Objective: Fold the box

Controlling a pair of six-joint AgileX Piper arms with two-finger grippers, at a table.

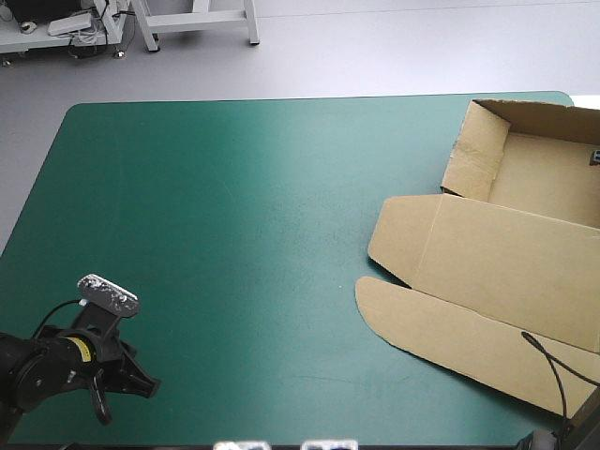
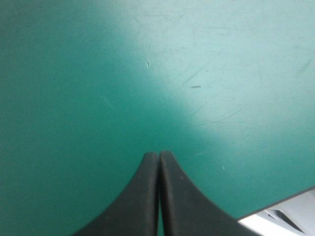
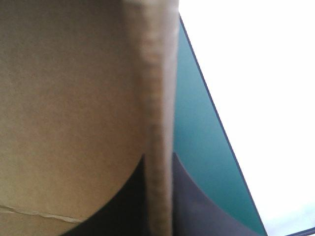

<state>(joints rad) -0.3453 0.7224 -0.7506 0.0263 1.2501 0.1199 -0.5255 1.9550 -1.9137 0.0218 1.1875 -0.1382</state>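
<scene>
The brown box [image 1: 506,262] lies at the table's right side as an open tray [image 1: 548,173] with raised walls. Its lid lies flat toward the front, ending in a rounded flap [image 1: 431,323]. In the right wrist view a thin edge of board [image 3: 158,98] runs up between the black fingers, and my right gripper [image 3: 158,160] is shut on it. A broad brown panel [image 3: 64,98] fills the space beside it. My left gripper [image 1: 122,389] rests at the front left corner, far from the box. It is shut [image 2: 158,153] over bare cover.
Teal-green cover [image 1: 234,216] stretches between the left gripper and the box. The table's front edge [image 2: 275,206] runs close beside the left gripper. The table's right edge [image 3: 221,132] passes just beyond the held board.
</scene>
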